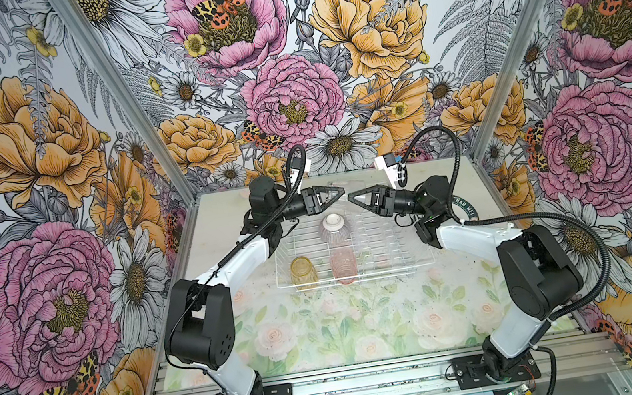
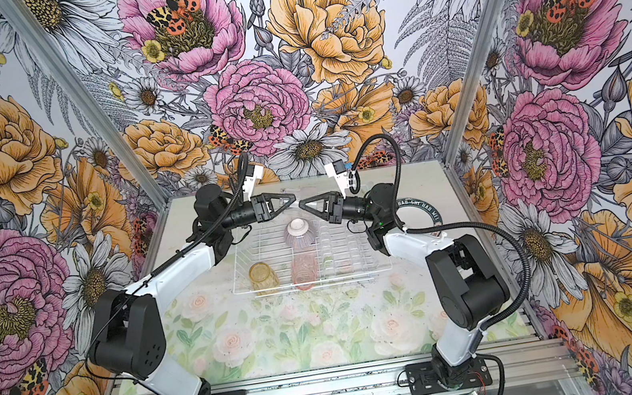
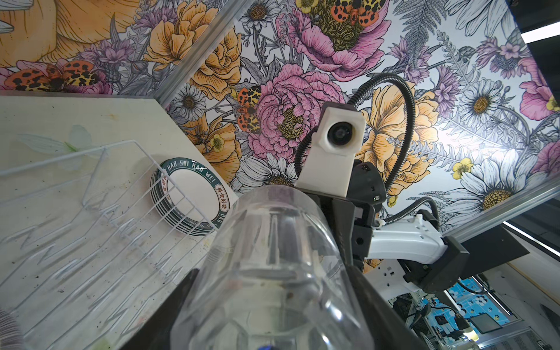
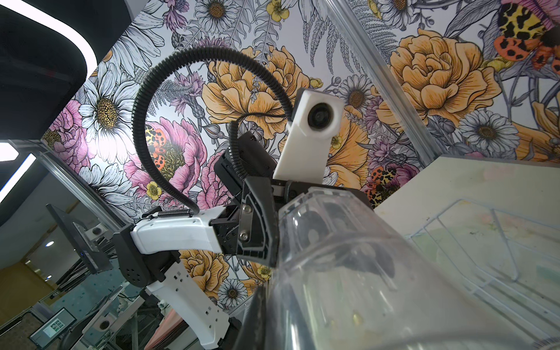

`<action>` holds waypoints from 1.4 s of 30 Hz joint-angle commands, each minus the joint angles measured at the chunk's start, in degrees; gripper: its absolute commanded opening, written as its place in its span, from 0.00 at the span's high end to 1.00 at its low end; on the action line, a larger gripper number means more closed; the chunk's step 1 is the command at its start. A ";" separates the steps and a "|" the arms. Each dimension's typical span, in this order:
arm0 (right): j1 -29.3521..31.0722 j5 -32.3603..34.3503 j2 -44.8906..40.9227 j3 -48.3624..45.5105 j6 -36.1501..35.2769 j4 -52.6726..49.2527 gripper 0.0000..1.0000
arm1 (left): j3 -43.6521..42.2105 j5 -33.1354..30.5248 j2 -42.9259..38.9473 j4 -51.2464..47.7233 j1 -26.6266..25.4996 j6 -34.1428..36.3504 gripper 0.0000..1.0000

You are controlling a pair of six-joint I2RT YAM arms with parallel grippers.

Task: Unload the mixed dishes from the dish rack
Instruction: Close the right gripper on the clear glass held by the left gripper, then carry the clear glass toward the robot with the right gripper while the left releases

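A clear tumbler [image 3: 272, 242] hangs in the air over the back edge of the dish rack [image 1: 358, 274], held between both grippers. My left gripper [image 3: 272, 303] spans its body, with a finger on each side. Opposite it, my right gripper [image 4: 281, 327] is shut on the tumbler's wall at the other end. In both top views the two grippers [image 1: 337, 195] [image 1: 352, 197] meet tip to tip. Inside the rack a grey ribbed bowl [image 1: 334, 227] sits upside down, and a yellow tumbler [image 1: 304, 272] and a pink tumbler [image 1: 343, 266] stand near the front rim.
A stack of white plates with a green lettered band [image 3: 194, 200] lies on the table just right of the rack, partly behind my right arm [image 2: 419, 209]. The rack's upright prongs [image 3: 127, 230] stand on its right half. The floral mat [image 1: 345, 328] lies in front.
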 commanded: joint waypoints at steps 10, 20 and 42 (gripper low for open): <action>0.41 0.62 -5.77 1.98 -9.96 -13.72 1.00 | -1.62 -2.62 -7.39 -10.70 -0.08 12.60 0.21; 1.38 26.67 -21.94 10.63 -49.53 -78.86 1.00 | 0.65 -26.20 -18.70 -45.98 1.66 33.03 0.23; 39.21 63.95 -21.91 10.28 -50.64 -127.33 1.00 | -2.63 -58.34 -23.71 -66.22 -0.06 38.71 0.23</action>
